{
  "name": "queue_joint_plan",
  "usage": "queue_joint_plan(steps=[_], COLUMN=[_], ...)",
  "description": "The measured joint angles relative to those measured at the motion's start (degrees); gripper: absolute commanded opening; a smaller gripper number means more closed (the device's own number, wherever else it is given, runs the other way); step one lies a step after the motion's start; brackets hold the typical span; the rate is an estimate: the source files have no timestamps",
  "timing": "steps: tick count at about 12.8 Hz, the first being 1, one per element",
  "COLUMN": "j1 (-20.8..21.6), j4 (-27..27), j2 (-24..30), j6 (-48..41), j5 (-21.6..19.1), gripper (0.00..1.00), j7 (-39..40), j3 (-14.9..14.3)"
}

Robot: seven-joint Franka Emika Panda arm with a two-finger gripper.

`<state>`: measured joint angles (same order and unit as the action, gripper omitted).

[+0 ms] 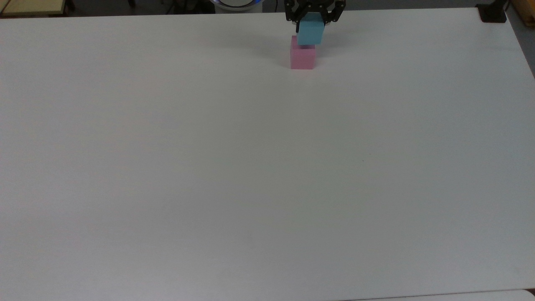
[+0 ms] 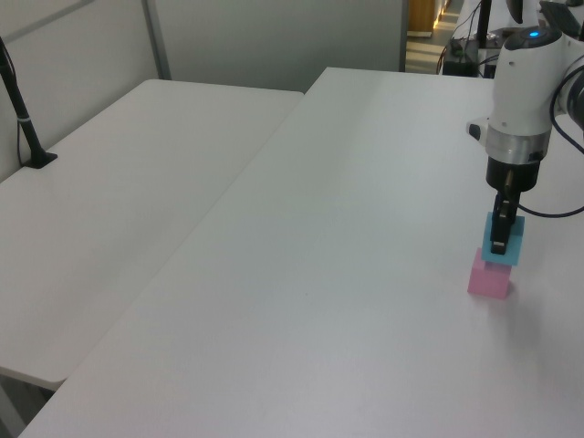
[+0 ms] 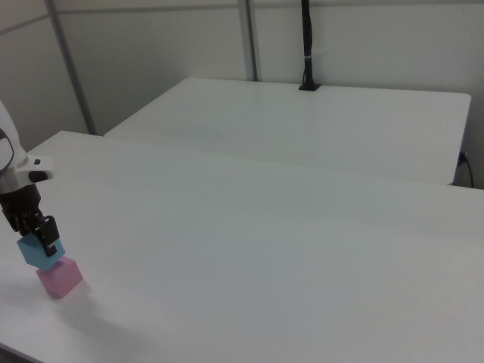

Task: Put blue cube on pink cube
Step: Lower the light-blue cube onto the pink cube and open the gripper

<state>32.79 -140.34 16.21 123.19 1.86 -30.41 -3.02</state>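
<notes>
I see the gripper (image 2: 502, 239) clamped on the blue cube (image 1: 310, 32), which is held over the pink cube (image 1: 302, 57), far side of the table (image 1: 267, 167).

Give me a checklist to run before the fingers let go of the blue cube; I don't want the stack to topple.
1. Blue cube held by gripper: ok.
2. Blue cube above pink cube: ok.
3. Blue cube resting on the pink top: cannot tell.
4. Cubes squarely aligned: not ok; in the top view the blue cube sits offset toward the top view's right of the pink cube.
5. Pink cube flat on table: ok.
</notes>
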Motion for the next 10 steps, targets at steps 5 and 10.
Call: queue_joint_plan(steps=[5,10], j1=[-1.10,-1.15], j4=[-0.01,-0.01], j2=[-2.80,-3.60], j6=[3.25,3.34], j5=[3.07,3.98], gripper=[0.48,0.48], j7=[-0.64,-0.70], j3=[-0.07,-0.07])
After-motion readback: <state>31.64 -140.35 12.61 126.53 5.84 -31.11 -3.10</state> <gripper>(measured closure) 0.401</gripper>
